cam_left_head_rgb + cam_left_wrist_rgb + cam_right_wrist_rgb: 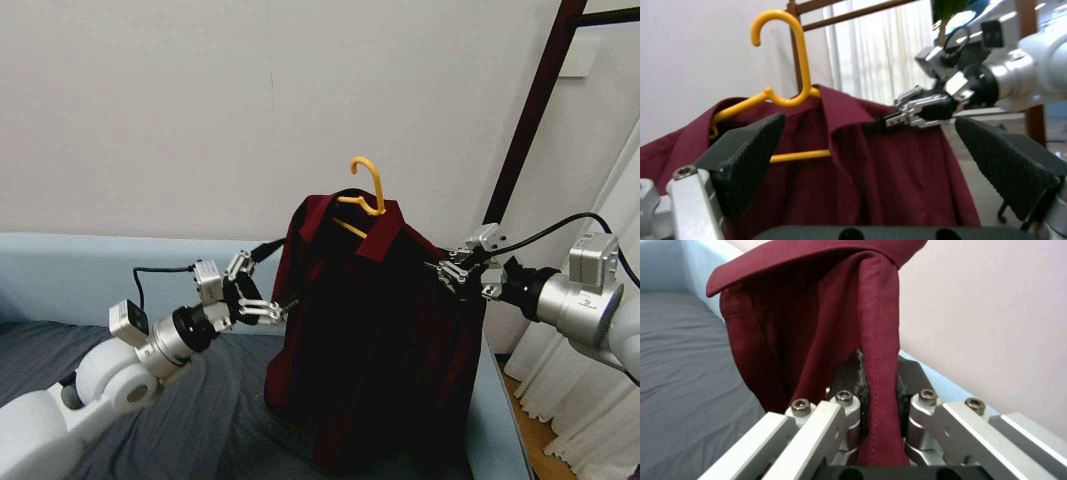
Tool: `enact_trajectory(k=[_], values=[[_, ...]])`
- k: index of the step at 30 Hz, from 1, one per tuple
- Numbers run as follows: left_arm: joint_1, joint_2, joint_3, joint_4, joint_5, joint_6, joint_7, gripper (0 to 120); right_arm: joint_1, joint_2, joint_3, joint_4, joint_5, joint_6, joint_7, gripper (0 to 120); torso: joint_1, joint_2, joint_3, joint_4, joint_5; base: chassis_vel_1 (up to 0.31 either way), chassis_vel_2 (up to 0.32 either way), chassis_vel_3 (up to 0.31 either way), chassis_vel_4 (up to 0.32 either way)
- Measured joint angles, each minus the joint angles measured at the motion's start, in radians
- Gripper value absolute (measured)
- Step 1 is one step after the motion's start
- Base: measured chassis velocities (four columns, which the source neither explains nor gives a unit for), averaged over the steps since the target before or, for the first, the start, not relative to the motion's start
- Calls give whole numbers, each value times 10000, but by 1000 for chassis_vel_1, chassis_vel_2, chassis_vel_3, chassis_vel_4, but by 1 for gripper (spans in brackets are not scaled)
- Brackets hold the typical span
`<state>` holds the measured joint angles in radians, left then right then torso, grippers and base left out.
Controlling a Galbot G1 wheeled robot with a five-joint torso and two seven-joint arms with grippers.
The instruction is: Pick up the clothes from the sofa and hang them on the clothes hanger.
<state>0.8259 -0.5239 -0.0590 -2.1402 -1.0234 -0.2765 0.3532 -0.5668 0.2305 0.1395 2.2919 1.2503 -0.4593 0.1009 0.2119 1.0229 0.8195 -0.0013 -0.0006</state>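
Item: dark red shirt (375, 340) on yellow hanger (368, 190), raised above the sofa (60, 275). Right gripper (447, 272): fingers clamped on a fold at the shirt's shoulder, apparently bearing the load. Left gripper (272, 308): fingers spread wide at the opposite edge, holding nothing, probably placed to steady it. Dark rack post (530, 110) stands behind, to the right.

Both arms reach forward, left gripper (265, 285) spread wide, right gripper (443, 270) pinched closed.
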Motion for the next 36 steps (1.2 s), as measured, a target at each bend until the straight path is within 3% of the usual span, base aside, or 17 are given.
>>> enact_trajectory(k=[5, 11, 15, 21, 30, 36], values=[[-19, -222, 307, 60, 685, 357, -1230, 91, -67, 90, -36, 183, 35, -18, 93, 7, 0, -1, 1, 2, -2, 0, 0, 0, 0], [-547, -506, 822, 330, 702, 399, -1208, 73, -55, 99, -31, 446, 323, -63, 330, 7, 1, -1, 1, 0, -1, 0, 0, 0, 0], [-1165, -794, 1371, 506, 495, 491, -1009, 54, -73, 94, -10, 641, 407, -86, 432, 7, 2, -1, 1, 0, -1, 0, 0, 0, 0], [-1413, -1022, 1676, 739, 441, 522, -1002, 37, -91, 46, 33, 669, 465, -83, 441, 7, 2, -1, 1, 0, -1, 0, 0, 0, 0], [-1777, -1284, 2002, 1088, 338, 507, -986, 2, -79, 72, 71, 680, 563, 149, 430, 7, 1, -2, 1, 1, -1, 0, 0, 0, 0], [-2556, -1483, 2399, 1316, 80, 472, -1044, 0, -42, 51, 69, 731, 605, 296, 363, 7, 2, -3, 1, 1, -2, 0, 0, 0, 0]])
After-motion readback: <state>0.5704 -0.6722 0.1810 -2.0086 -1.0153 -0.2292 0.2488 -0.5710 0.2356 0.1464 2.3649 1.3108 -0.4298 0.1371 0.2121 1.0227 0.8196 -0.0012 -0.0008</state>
